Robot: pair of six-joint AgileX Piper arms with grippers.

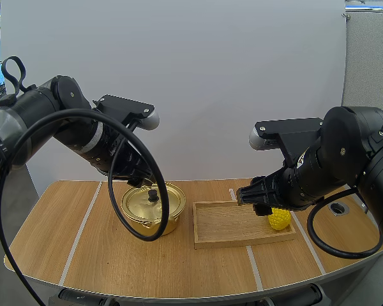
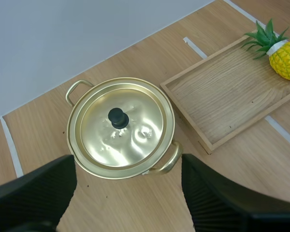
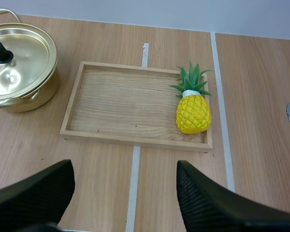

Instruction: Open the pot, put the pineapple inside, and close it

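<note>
1. One wooden table (image 1: 179,268) holds all the things, with pale stripes running across its top.
2. Left gripper (image 2: 128,162) hangs over the pot. Its two black fingers are spread wide apart, both higher than the pot, and they grasp nothing.
3. Right gripper (image 3: 124,166) hangs above the near edge of the tray. Its fingers are also released and spread, with bare table between them.
4. Lying flat near the middle of the table is the shallow wooden tray (image 3: 121,101). Its long side runs left to right.
5. Just to the left of the tray stands the golden pot (image 1: 169,223). One of its side handles is close to the tray's corner but does not touch it.
6. Seated squarely on the pot is the lid (image 2: 135,130), so the pot is closed.
7. Inside the tray, at its right end, the yellow pineapple (image 3: 193,112) lies on its side. Its green leaves point toward the tray's far rim, and nothing grips it.
8. At the centre of the lid a small black knob (image 2: 118,117) stands upright, and neither finger touches it.
</note>
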